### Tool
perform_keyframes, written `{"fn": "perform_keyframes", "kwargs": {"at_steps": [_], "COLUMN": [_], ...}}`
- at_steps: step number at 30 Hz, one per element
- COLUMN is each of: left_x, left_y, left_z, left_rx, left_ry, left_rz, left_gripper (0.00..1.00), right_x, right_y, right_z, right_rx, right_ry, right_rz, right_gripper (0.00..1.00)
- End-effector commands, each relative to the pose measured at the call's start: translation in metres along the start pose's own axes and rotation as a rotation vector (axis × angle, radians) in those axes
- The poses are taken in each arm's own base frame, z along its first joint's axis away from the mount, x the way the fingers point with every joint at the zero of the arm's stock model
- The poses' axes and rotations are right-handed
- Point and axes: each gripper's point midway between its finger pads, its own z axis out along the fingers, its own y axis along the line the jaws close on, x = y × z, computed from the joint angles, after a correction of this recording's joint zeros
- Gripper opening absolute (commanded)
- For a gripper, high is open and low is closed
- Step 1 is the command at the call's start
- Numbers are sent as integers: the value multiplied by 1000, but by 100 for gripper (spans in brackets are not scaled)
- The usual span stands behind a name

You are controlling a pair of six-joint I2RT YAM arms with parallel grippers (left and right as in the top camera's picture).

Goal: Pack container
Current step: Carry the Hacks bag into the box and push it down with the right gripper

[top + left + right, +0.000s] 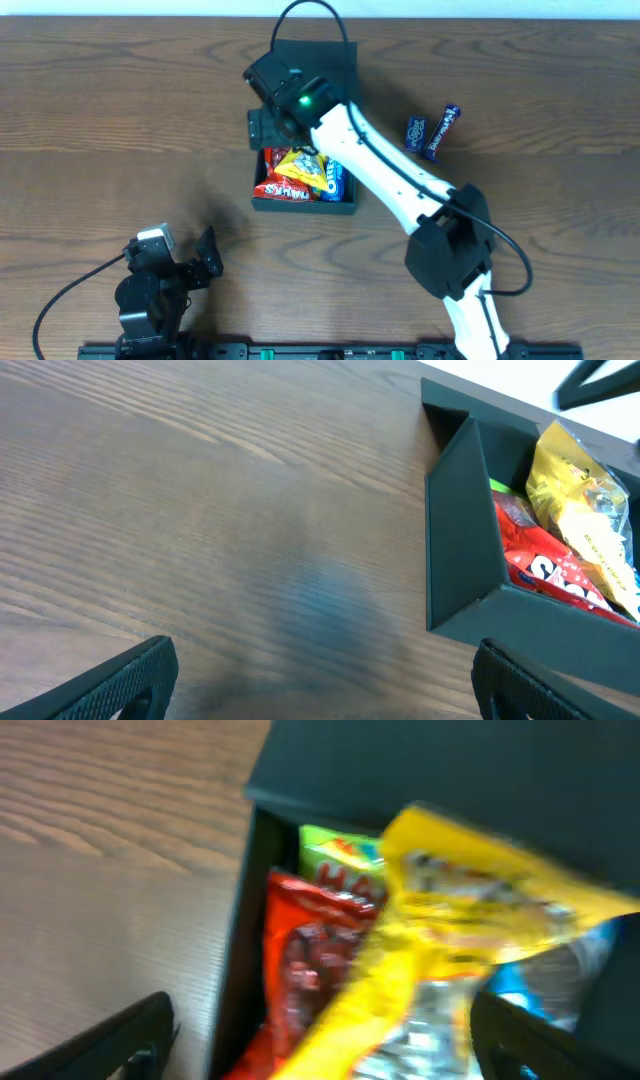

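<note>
At the near left, the left gripper [207, 255] is held just above the wooden table [100, 120], its jaws spread wide with nothing between them. Right of it, at the middle of the table, the container [303, 207] is found with its lid open, and a red packet [288, 187], a yellow packet [297, 160] and a blue packet [333, 178] are seen inside. The right gripper [320, 1030] is held over it, jaws wide apart and gripping nothing. Two dark blue packets [420, 130] are left on the table further right.

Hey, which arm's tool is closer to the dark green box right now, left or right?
Right. The right tool hangs directly over the container, above the snack packets inside. The left tool is apart from it, over the table, leftward and nearer the robot's base.
</note>
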Motion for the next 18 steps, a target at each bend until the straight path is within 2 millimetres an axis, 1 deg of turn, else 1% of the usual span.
{"fn": "perform_keyframes", "kwargs": {"at_steps": [1,5,7,11,14,15,18], "left_x": [5,5,5,5,5,5,5], "left_y": [1,1,1,1,1,1,1], "left_z": [2,2,2,2,2,2,2], "left_rx": [1,1,1,1,1,1,1], "left_ry": [9,9,9,9,9,9,9], "left_rz": [2,2,2,2,2,2,2], "left_gripper": [95,95,95,95,95,95,95], "right_x": [-18,-2,4,20,37,41,52], "right_y": [-13,-20,-23,-26,-32,-33,-39], "right_z": [-25,-12,-4,20,37,41,55], "right_rx": [-43,-55,-40,-10,22,31,55], "right_ry": [-23,64,93,160,227,244,290], "right_rz": [-84,-113,-113,-121,-126,-128,-128], "right_gripper": [79,76,72,66,63,60,42]}}
